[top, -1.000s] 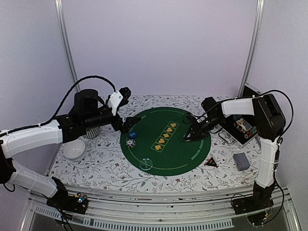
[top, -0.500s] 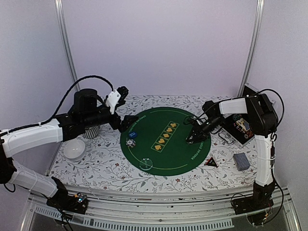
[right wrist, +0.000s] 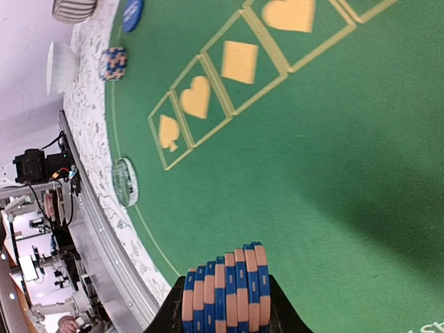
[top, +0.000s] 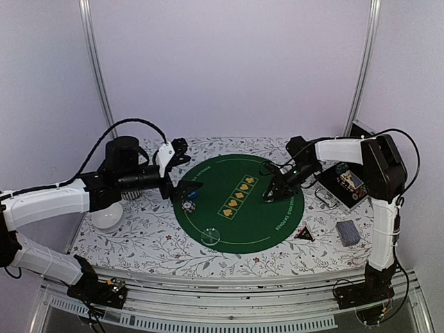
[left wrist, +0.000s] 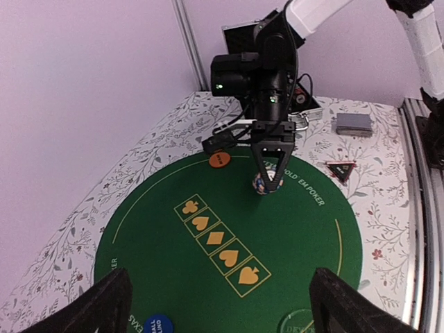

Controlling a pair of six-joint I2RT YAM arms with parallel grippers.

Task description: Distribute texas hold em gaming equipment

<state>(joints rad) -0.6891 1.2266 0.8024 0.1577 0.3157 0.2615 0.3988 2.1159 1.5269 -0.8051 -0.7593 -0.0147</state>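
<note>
Right claw | clamps chip stack | apparently just above mat

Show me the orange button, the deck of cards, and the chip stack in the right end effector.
orange button (left wrist: pixel 219 159): left wrist view, centre of its top face.
deck of cards (top: pixel 347 233): top external view, middle of the top card's back.
chip stack (right wrist: pixel 225 291): right wrist view, striped edges of the middle chips.
</note>
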